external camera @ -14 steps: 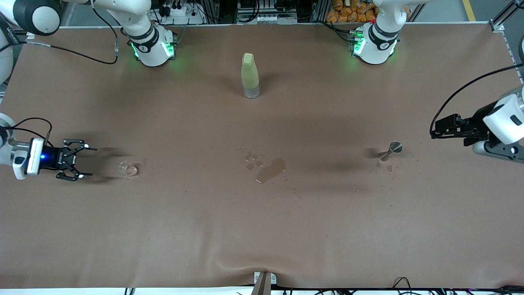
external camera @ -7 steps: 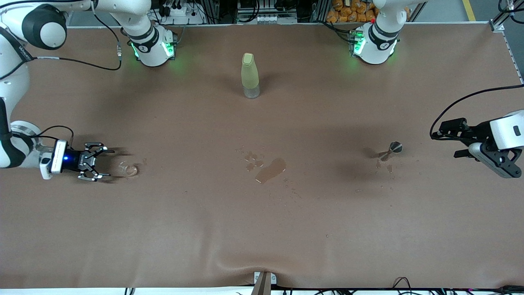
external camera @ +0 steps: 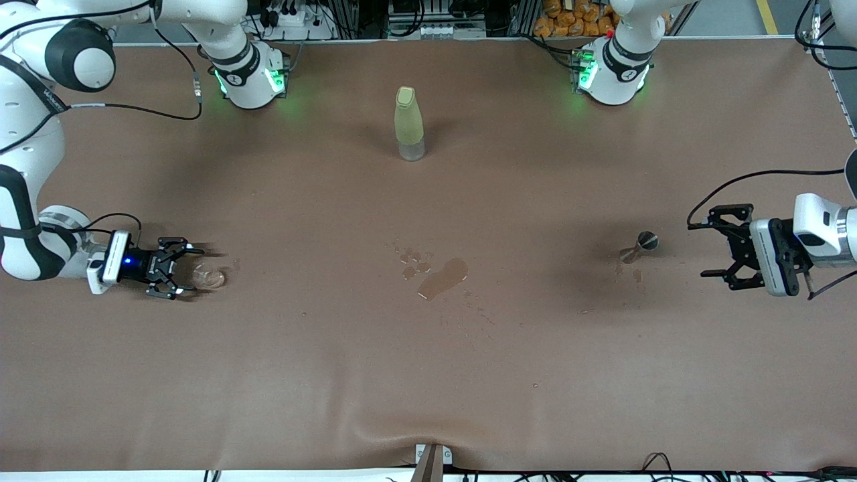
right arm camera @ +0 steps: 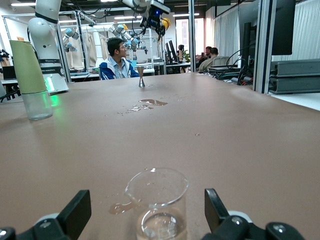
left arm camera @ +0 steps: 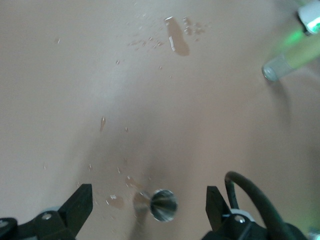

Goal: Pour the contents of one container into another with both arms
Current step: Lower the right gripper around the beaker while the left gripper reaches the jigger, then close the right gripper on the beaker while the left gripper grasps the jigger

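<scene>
Front view showed us the brown table (external camera: 428, 348) first, with both white arms reaching in from its two ends. The right arm (external camera: 27, 201) curved down to the table at its own end, and the left arm (external camera: 827, 231) came in high at the other end.

We next saw the tall yellow-green bottle (external camera: 408, 124) standing upright between the two bases, farther from the front camera than anything else on the table. Nearer to that camera, about mid-table, lay a brown puddle (external camera: 443, 278) with small droplets beside it.

The right gripper (external camera: 179, 271) sat low at the table with its fingers spread, and the tiny clear glass cup (external camera: 209, 275) stood upright just at its fingertips. In the right wrist view we saw the cup (right arm camera: 157, 202) between the two spread fingers (right arm camera: 75, 212), apart from both, with a little clear liquid in its bottom and a small wet patch beside it.

The left gripper (external camera: 720, 249) had its fingers spread as well, near the steel jigger (external camera: 639, 245) but apart from it. In the left wrist view the jigger (left arm camera: 160, 204) stood between the open fingertips (left arm camera: 80, 205), touching neither, with drops of spilled liquid on the table around it.
</scene>
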`<action>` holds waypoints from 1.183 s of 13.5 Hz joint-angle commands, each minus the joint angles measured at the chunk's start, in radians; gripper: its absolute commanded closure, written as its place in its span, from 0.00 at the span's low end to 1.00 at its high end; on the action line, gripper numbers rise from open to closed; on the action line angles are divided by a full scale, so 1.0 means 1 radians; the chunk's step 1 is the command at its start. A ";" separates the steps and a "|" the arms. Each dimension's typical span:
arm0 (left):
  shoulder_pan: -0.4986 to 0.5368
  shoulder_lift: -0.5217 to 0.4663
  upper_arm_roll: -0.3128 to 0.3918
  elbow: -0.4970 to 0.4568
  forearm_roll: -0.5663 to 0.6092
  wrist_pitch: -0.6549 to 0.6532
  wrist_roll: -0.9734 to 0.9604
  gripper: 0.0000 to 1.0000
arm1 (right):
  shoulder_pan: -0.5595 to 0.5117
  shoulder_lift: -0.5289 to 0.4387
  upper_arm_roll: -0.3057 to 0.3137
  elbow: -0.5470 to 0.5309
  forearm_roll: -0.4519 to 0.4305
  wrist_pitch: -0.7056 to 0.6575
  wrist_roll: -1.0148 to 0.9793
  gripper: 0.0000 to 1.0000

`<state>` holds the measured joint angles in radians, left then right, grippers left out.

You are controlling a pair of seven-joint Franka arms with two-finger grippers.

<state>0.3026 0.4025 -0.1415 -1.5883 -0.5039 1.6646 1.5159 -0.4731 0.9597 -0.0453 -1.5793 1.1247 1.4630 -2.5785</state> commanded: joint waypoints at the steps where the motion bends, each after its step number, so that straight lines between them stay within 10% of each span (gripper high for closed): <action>1: 0.049 0.009 -0.009 -0.044 -0.059 0.009 0.145 0.00 | 0.019 0.043 -0.001 0.028 0.065 -0.003 -0.025 0.00; 8: 0.133 0.108 -0.009 -0.172 -0.229 0.011 0.776 0.00 | 0.028 0.070 -0.001 0.030 0.083 0.013 -0.065 0.02; 16: 0.233 0.284 -0.010 -0.214 -0.329 0.003 0.946 0.00 | 0.028 0.076 -0.001 0.030 0.086 0.016 -0.069 0.43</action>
<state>0.5119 0.6506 -0.1402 -1.8039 -0.7939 1.6691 2.4278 -0.4479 1.0211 -0.0442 -1.5681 1.1913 1.4818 -2.6397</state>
